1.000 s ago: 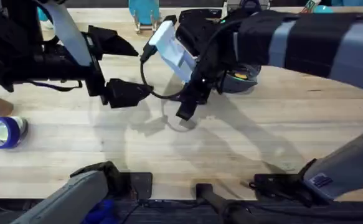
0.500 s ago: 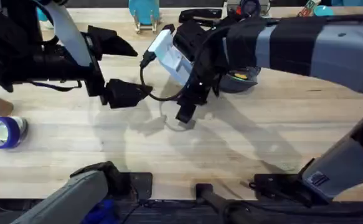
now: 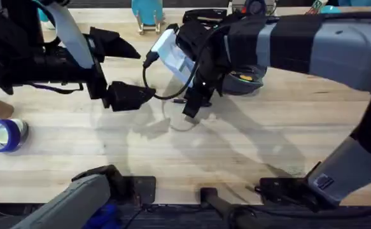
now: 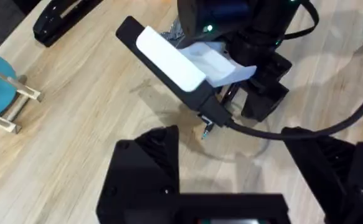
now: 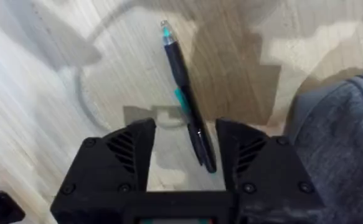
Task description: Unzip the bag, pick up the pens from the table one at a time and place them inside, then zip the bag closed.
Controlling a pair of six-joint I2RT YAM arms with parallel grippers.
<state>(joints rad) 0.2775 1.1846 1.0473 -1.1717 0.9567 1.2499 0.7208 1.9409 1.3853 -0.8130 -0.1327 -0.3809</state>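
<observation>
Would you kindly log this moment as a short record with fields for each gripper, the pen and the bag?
right gripper: open, fingers on either side of the pen, not closed on it
pen: dark barrel with teal accents, lying flat on the table
bag: grey fabric, beside the pen
left gripper: open, holding nothing, facing the right arm's wrist
stapler: black, near the table's edge

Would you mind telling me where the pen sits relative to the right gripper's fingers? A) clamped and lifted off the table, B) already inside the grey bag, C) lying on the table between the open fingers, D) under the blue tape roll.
C: in the right wrist view the pen lies flat on the table, its near end between the spread fingers of the right gripper, beside the grey bag.
</observation>
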